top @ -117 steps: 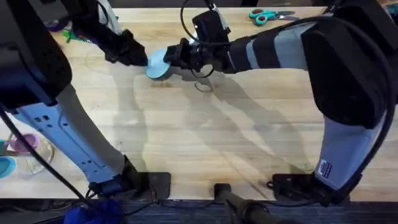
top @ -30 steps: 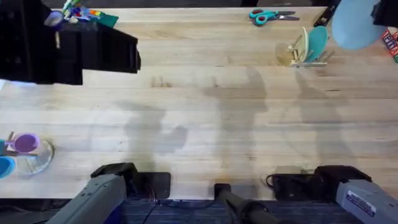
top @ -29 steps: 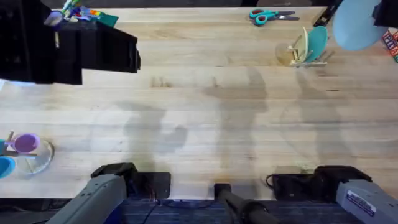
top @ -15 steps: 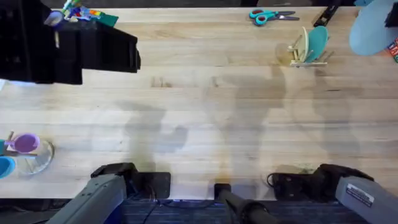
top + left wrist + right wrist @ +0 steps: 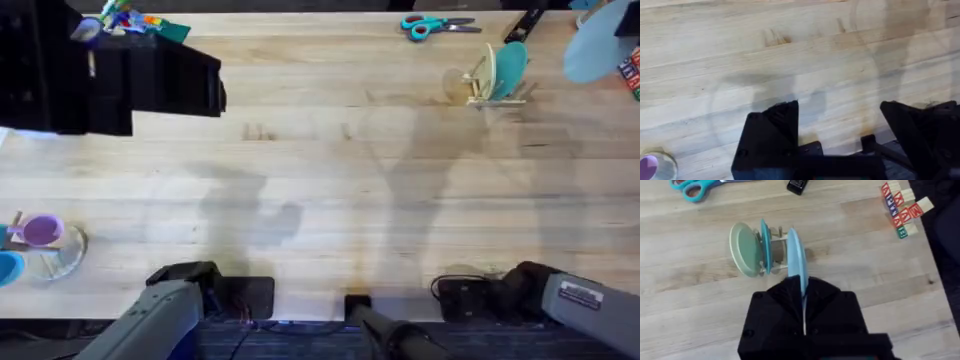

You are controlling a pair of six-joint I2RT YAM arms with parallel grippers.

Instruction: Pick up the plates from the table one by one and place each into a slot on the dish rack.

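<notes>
Plates are the job here, and the light blue plate (image 5: 796, 260) is pinched by its rim in the right gripper (image 5: 804, 311), held on edge up in the air above the dish rack (image 5: 492, 90) at the far right of the desk (image 5: 330, 170). The pale yellow-cream plate (image 5: 744, 249) stands in the rack already, with a darker teal plate (image 5: 765, 245) just beside it. The blue plate looks thin, hard and light. It may be slippery and could break if dropped, so the rim is the best place to hold it. The left gripper (image 5: 840, 125) is spread wide and holds nothing. Small letter blocks (image 5: 900, 207) lie near the desk's edge; one seems to show an M, but the rest are too small to read.
</notes>
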